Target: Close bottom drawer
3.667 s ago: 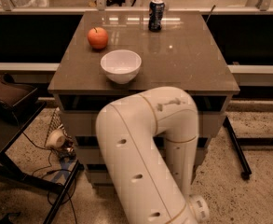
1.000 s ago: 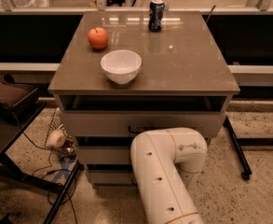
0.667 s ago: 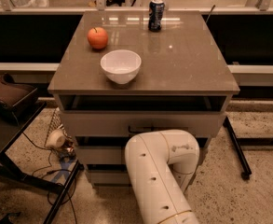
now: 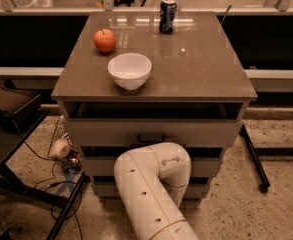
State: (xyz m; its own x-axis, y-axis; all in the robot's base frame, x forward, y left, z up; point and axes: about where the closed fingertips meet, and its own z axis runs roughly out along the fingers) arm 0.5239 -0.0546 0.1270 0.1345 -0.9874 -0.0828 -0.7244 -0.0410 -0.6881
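The cabinet (image 4: 156, 96) has three pale drawer fronts stacked below its brown top. The bottom drawer (image 4: 105, 189) shows only as strips at the left and at the right (image 4: 202, 190); its centre and handle are hidden behind my white arm (image 4: 153, 184). The arm rises from the lower edge of the view, bends at an elbow in front of the middle drawer (image 4: 97, 165) and turns down toward the bottom drawer. My gripper is hidden behind that arm, low against the cabinet front. I cannot tell how far the bottom drawer stands out.
On the cabinet top are a white bowl (image 4: 129, 70), an apple (image 4: 105, 40) and a soda can (image 4: 168, 15). A dark stand with cables and a small lamp-like object (image 4: 61, 148) sits at the left; a black table leg (image 4: 253, 156) at the right.
The arm's elbow has dropped lower since the oldest frame and has slid left over the last second, staying in front of the lower drawers. The items on top have not moved.
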